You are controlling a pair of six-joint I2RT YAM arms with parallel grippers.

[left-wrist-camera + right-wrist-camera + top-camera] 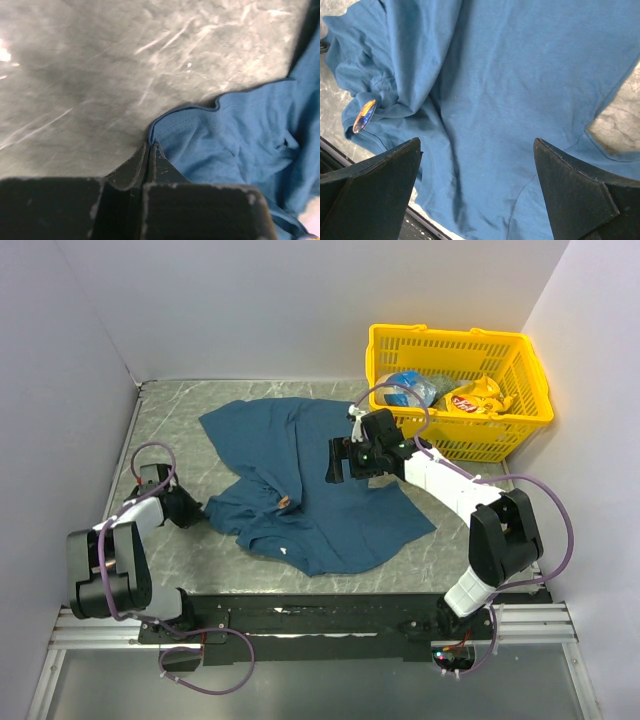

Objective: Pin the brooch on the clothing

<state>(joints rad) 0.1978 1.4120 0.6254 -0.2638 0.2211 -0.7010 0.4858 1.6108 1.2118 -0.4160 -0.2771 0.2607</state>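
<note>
**DESK:** What sits nearest the arm bases?

**PHOTOGRAPHER:** The left gripper (pixel 190 508) (pixel 149 150), low on the grey marbled table (pixel 165 425) at the left edge of the T-shirt (pixel 300 450) (pixel 240 140) (pixel 510 75). Its two black fingers (pixel 131 172) are pressed flat together, and the tips meet right at a curled hem of the T-shirt. The wrist view does not settle whether any cloth is caught between them.

**DESK:** And the T-shirt itself?

**PHOTOGRAPHER:** It is dark teal-blue and lies rumpled across the middle of the table. A small white label (pixel 284 551) shows close to its nearest edge.

**DESK:** Where is the brooch?

**PHOTOGRAPHER:** The brooch (pixel 283 503) (pixel 364 115) lies on top of the T-shirt, on a bunched fold in its near-left part, just beyond the label. It is a small shiny oval, orange-brown. Neither gripper touches it. It sits between the two, apart from both.

**DESK:** The right arm?

**PHOTOGRAPHER:** The right gripper (pixel 338 462) (pixel 477 195) hangs over the right half of the T-shirt, farther out than the brooch. Its fingers (pixel 375 190) are spread wide, with only bare blue cloth showing between them, and it holds nothing.

**DESK:** Anything behind?

**PHOTOGRAPHER:** Beyond the T-shirt's far right corner stands a yellow plastic basket (pixel 470 440), close to the white wall (pixel 250 300). A blue packet (pixel 408 388) and a yellow packet (pixel 478 398) lie inside it.
</note>
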